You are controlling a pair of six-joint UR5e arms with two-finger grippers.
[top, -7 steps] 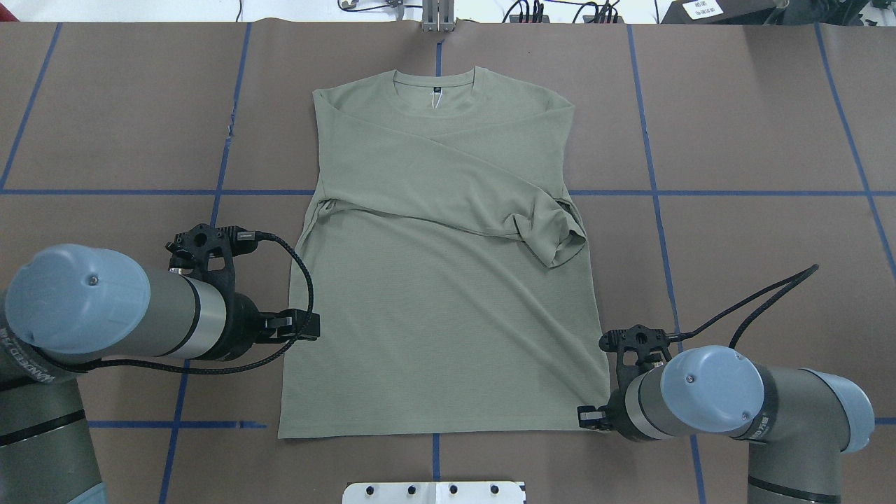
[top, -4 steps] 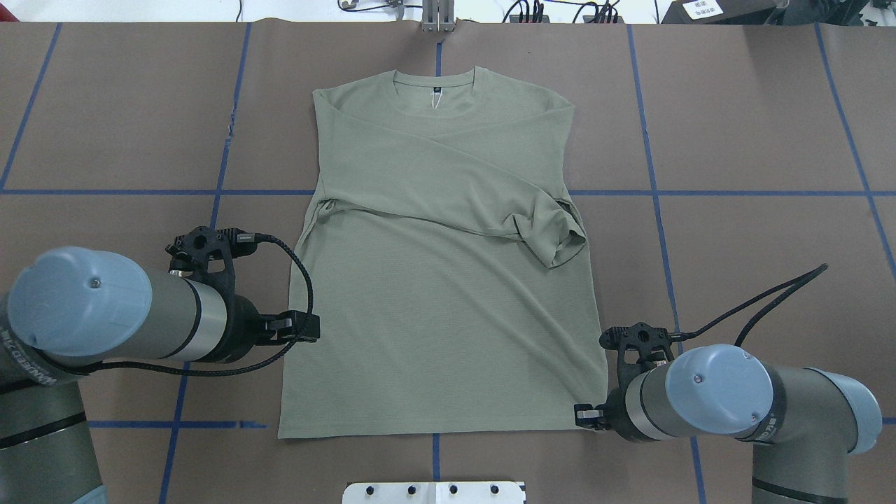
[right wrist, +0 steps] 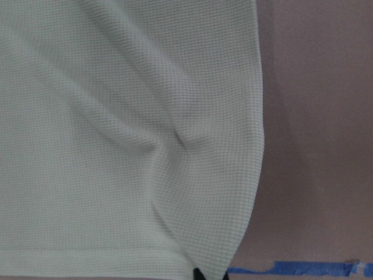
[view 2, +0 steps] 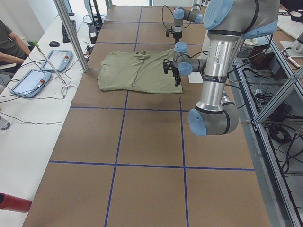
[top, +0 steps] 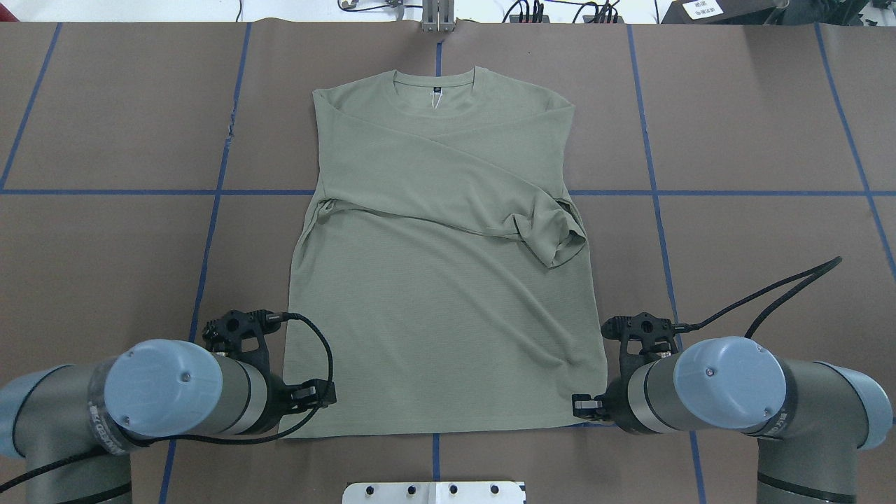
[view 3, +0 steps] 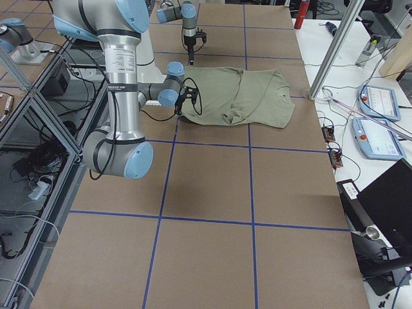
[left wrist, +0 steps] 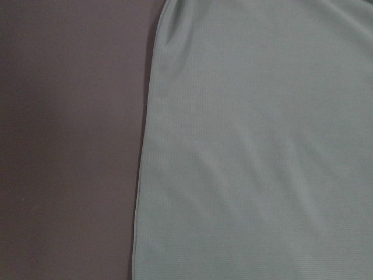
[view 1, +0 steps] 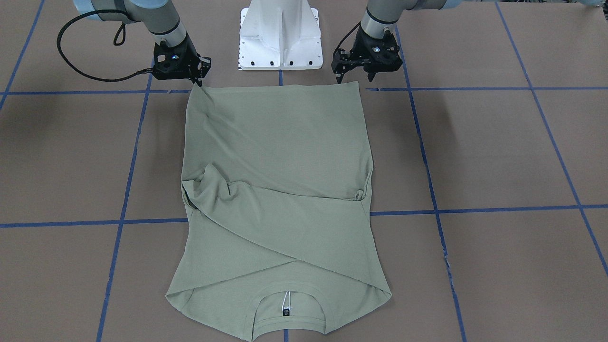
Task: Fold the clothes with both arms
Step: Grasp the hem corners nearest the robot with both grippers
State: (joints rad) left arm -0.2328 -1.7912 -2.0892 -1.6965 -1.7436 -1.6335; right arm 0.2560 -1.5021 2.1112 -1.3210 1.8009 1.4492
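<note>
The right gripper (view 1: 198, 80) is pinching one hem corner of the sage-green long-sleeved shirt (view 1: 280, 152), with its jaws closed on the cloth. The fabric is tenting up toward it, and creases are running to the dark fingertip (right wrist: 198, 273) at the bottom edge of the right wrist view.

The left gripper (view 1: 354, 76) is hovering at the opposite hem corner with its jaws spread, one finger over the cloth and the other just outside the side edge. It is not touching the cloth yet.

The shirt is lying on the brown table (view 1: 494, 152), stretching away from both grippers with its neck at the far end. A sleeve (top: 448, 182) is lying folded across the body, and its cuff is bunching on the right gripper's side. The white pedestal (view 1: 280, 33) is standing between the two grippers, on the side away from the shirt.
</note>
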